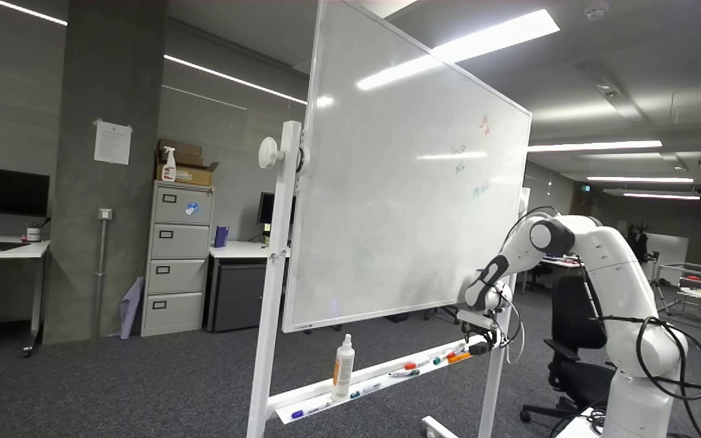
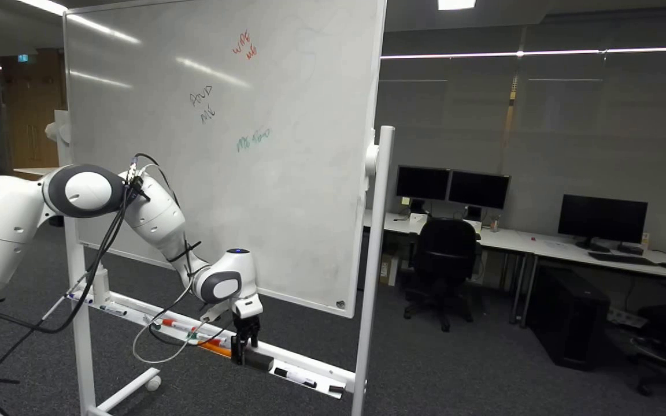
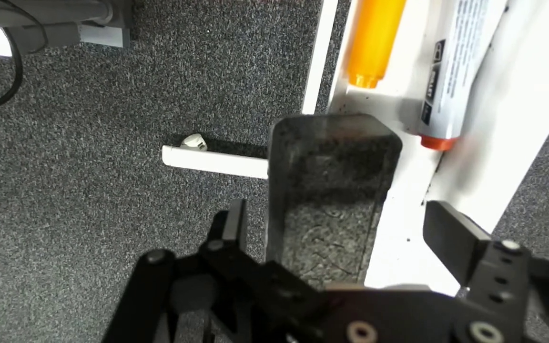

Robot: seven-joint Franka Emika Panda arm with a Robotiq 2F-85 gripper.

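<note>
Hand [image 3: 339,221] empty, spread either side of dark eraser [image 3: 332,190]; no contact obs. Eraser sits on tray [image 3: 401,257] nr. orange marker [image 3: 374,43]. Status (judged): eraser down, ungripped; writing [image 2: 244,43] still on whiteboard [image 2: 298,219].

Wrist view faces down (exterior views share whiteboard [image 2: 235,173])

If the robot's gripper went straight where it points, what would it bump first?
Probably the black whiteboard eraser between its open jaws, though one side might touch the white pen tray first; depth is unclear.
</note>
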